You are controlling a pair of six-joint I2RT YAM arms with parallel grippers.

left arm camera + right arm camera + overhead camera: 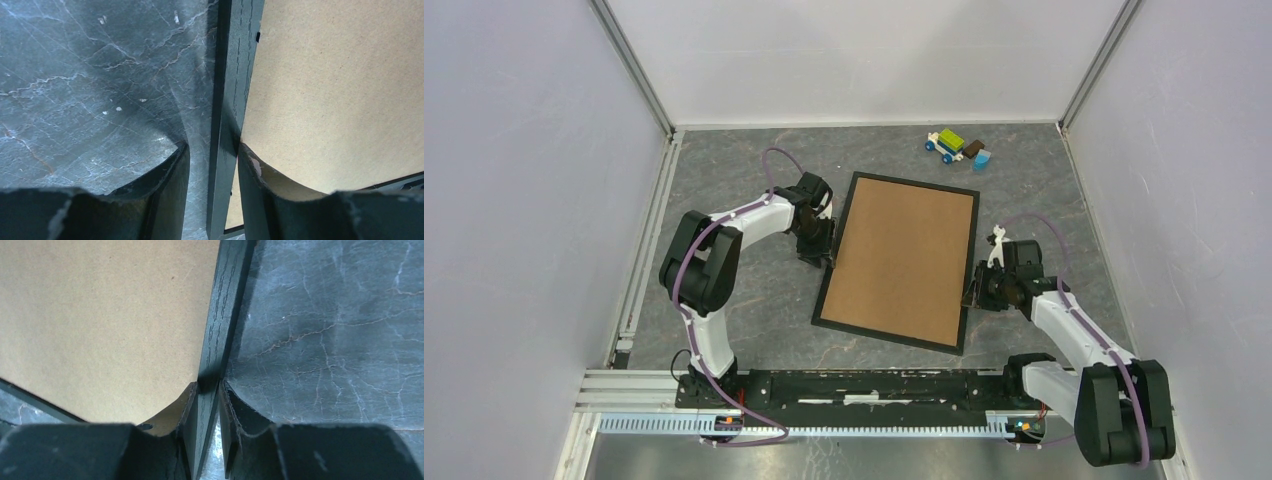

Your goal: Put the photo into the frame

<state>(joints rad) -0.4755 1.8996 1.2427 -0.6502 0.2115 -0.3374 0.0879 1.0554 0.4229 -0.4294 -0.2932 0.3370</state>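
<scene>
The black frame (914, 183) lies flat in the middle of the table with the brown backing board (899, 260) filling it. The photo is out of view. My left gripper (824, 250) is at the frame's left rail. In the left wrist view it (214, 147) is open and straddles the rail (235, 60), one finger on the board side (340, 80), with a gap on the table side. My right gripper (974, 290) is at the right rail. In the right wrist view it (207, 385) pinches the rail (225, 300) beside the board (100, 315).
A small toy of coloured blocks (957, 148) lies at the back right of the table. White walls close in the left, right and back sides. A metal mounting rail (864, 385) runs along the near edge.
</scene>
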